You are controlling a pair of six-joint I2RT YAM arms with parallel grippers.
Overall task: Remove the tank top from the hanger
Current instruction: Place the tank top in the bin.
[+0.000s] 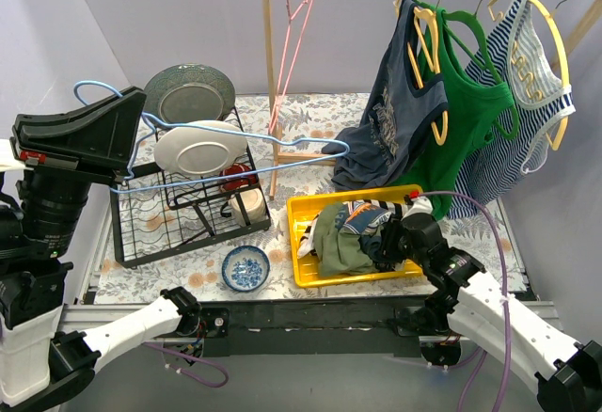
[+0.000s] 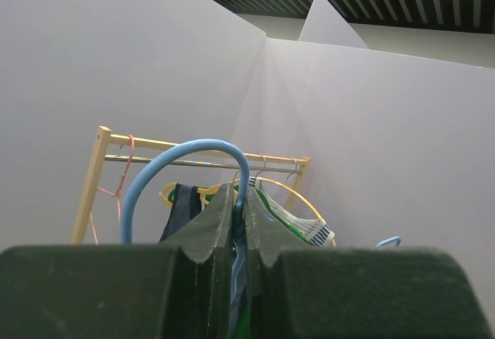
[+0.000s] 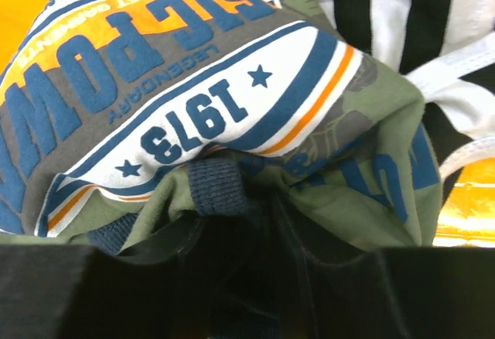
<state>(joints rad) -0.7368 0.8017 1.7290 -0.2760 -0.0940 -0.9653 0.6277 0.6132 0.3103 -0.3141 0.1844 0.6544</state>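
Over table (image 1: pixel 310 111): hanger (image 1: pixel 292 140) crosswise, hook leftward

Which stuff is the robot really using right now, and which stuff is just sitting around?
For the job:
blue hanger, pinched in the left gripper
tank top, in the yellow bin under the right gripper

Just lying about:
dish rack, plates, little blue bowl, clothes rail, hung tops
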